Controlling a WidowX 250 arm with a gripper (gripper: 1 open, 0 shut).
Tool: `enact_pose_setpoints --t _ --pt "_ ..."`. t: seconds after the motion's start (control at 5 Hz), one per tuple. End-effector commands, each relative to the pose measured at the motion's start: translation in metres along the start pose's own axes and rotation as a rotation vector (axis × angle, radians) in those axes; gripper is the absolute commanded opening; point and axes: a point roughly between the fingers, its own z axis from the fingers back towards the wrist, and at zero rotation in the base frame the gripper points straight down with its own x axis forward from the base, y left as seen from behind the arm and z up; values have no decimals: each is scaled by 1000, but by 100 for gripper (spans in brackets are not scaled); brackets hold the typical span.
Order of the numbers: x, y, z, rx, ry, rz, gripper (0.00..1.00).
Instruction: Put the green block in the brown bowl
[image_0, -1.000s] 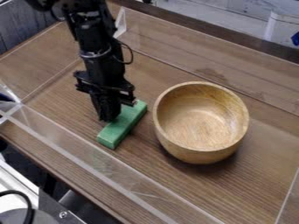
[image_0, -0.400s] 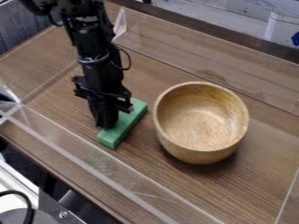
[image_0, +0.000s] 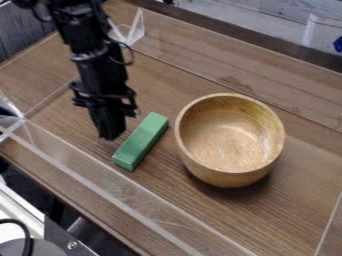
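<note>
The green block lies flat on the wooden table, a bright green bar just left of the brown bowl. The bowl is round, light wood, hollow and holds nothing. My gripper hangs from the black arm, pointing down just left of the block's middle, its tips close above the table. Its fingers are shut and nothing is between them. The block is apart from the gripper, or barely beside it.
Clear plastic walls run along the table's front and left edges, and another stands at the back. A bare stretch of wooden table lies behind the bowl.
My gripper has moved left and slightly up, off the green block where it stood a second ago. The block now lies fully uncovered, in nearly the same place.
</note>
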Motion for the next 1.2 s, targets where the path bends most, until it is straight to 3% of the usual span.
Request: enact_pose_setpoints --t 0.0,0.2,0.4,0.6,1.0 --pt "10 -3 17 138 -61 -23 0" --pt "11 -7 17 210 -60 -35 100" --pt "11 -2 17 260 -56 -29 100" --pt "10 0 19 278 -55 -23 100" --pt "2 -9 -1 325 -72 8 100"
